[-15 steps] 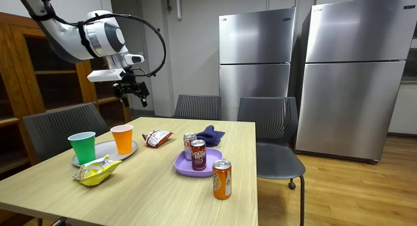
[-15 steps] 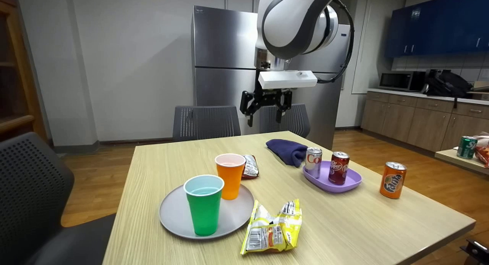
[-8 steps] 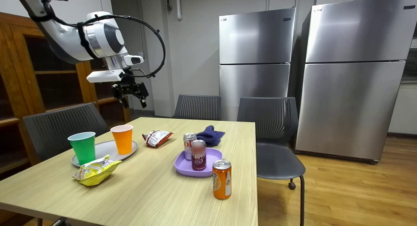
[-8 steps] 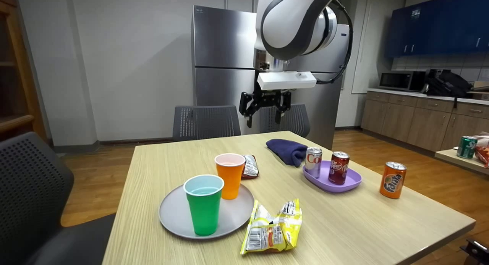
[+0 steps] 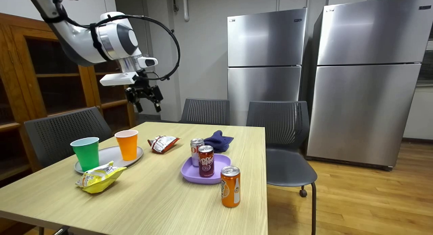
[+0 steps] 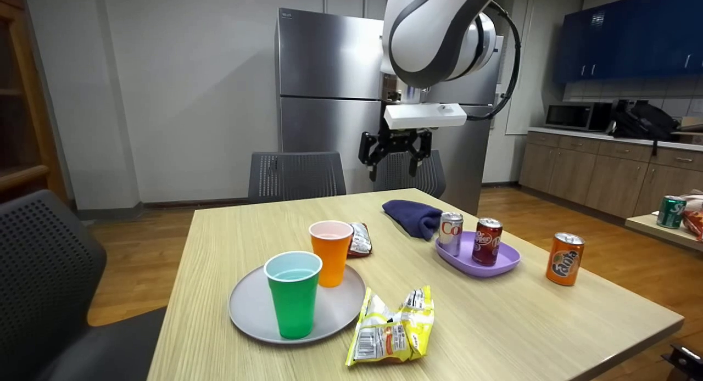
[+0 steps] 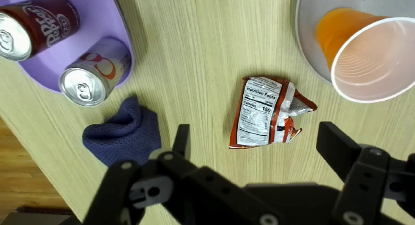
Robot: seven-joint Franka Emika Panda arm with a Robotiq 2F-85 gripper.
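Note:
High above the table my gripper (image 6: 392,175) hangs open, jaws wide apart, holding and touching nothing. Seen from the wrist, a red and white snack bag (image 7: 259,111) lies below, between and ahead of the fingertips (image 7: 330,134). A navy cloth (image 7: 129,134) is beyond the left finger. A purple tray (image 6: 508,257) bears a silver can (image 6: 450,235) and a dark red can (image 6: 486,242), both upright. On a grey plate (image 6: 247,309) stand a green cup (image 6: 294,304) and an orange cup (image 6: 330,255). A yellow snack bag (image 5: 101,179) lies beside the plate.
An orange can (image 5: 230,187) stands on the table (image 5: 162,197) near its edge, apart from the tray. Dark chairs (image 5: 277,126) surround the table. Behind are two steel refrigerators (image 5: 365,106) and a wooden cabinet (image 5: 57,72). A cable (image 5: 169,42) loops out from the arm.
Over the last half second the arm and open gripper have shifted right in both exterior views, after a very slight drift left. The things on the table have not moved.

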